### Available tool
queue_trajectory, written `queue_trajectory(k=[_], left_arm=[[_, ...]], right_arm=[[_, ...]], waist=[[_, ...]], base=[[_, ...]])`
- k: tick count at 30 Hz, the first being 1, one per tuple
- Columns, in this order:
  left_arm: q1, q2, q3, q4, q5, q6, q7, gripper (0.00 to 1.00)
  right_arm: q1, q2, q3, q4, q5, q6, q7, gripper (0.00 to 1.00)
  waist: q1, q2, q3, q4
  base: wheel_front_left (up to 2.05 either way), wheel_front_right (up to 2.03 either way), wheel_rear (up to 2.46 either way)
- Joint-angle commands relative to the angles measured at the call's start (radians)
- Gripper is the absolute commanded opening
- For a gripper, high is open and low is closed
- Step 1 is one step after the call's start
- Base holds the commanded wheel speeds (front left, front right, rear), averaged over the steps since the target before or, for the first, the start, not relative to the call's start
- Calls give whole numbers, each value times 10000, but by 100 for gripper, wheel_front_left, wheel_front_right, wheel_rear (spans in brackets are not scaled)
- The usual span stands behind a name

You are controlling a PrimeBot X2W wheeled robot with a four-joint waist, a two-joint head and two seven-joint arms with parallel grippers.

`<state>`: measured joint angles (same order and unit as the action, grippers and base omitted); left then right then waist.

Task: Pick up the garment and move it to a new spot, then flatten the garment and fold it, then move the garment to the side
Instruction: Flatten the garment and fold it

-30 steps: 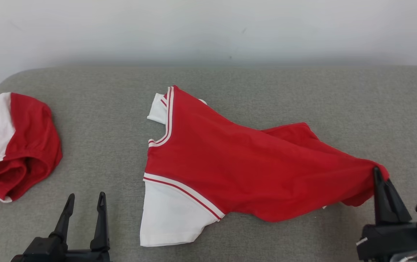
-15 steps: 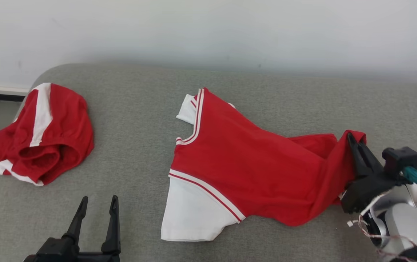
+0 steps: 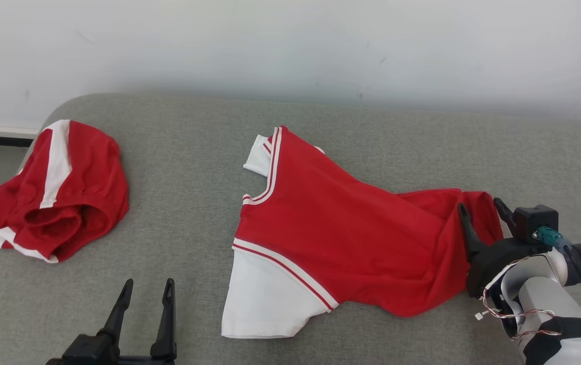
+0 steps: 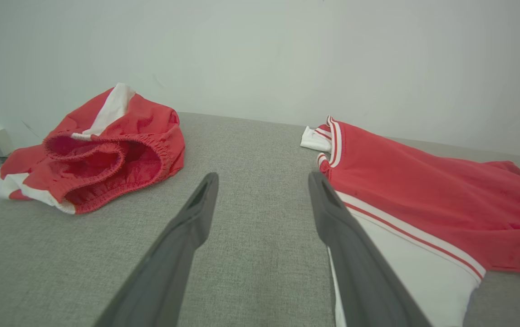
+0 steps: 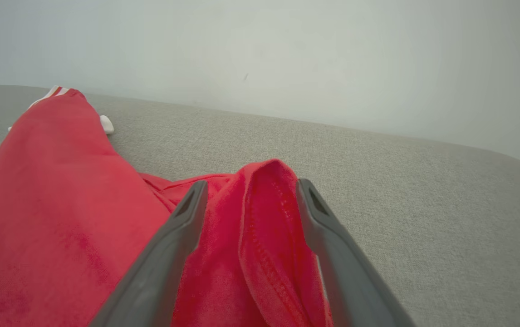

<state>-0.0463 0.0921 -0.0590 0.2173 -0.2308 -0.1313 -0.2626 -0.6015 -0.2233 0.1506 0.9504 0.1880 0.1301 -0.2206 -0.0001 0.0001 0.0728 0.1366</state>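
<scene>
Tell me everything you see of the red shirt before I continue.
The red shirt looks like soft knit, with white sleeves and red-and-white striped trim at the neck and sleeve seams. It lies on the grey cushion, neck toward the left, body creased and narrowing rightward. The near sleeve lies flat; the far sleeve mostly hides under the body. The hem is bunched into a raised fold between the open fingers of the right gripper, not clamped.

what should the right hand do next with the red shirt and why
Probably draw the right hand straight back, off the red shirt. Its fingers stand open on either side of a raised fold of the hem, gripping nothing, and that end lies bunched and doubled over on the grey cushion. Backing out cleanly should leave the fold free for flattening.
</scene>
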Motion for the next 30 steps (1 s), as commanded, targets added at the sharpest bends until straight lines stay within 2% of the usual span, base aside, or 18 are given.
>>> queue_trajectory(k=[1,6,11,19,25,30], left_arm=[[107,-34,-3,-4,3,12,-32,100],[102,-71,58,-72,18,12,-32,100],[112,-65,212,-174,54,12,-32,100],[159,62,365,-294,101,12,-32,100],[77,136,346,-289,58,12,-32,100],[119,143,441,-285,32,12,-32,100]], right_arm=[[-48,-46,75,56,148,13,-152,100],[577,-272,198,-550,520,14,-437,100],[1844,-334,-375,-2780,752,13,-448,100],[4249,479,-1404,-6348,150,13,-438,100],[5567,1179,-1778,-8008,-332,14,-439,100],[6308,1522,-1890,-8800,-546,14,-438,100]], waist=[[1,-1,-7,-149],[1,-1,-3,-495],[1,-1,51,-829],[1,-1,140,-1225],[1,-1,161,-1254],[1,-1,175,-1258]], base=[[0,0,0],[0,0,0],[0,0,0],[0,0,0],[0,0,0],[0,0,0]])
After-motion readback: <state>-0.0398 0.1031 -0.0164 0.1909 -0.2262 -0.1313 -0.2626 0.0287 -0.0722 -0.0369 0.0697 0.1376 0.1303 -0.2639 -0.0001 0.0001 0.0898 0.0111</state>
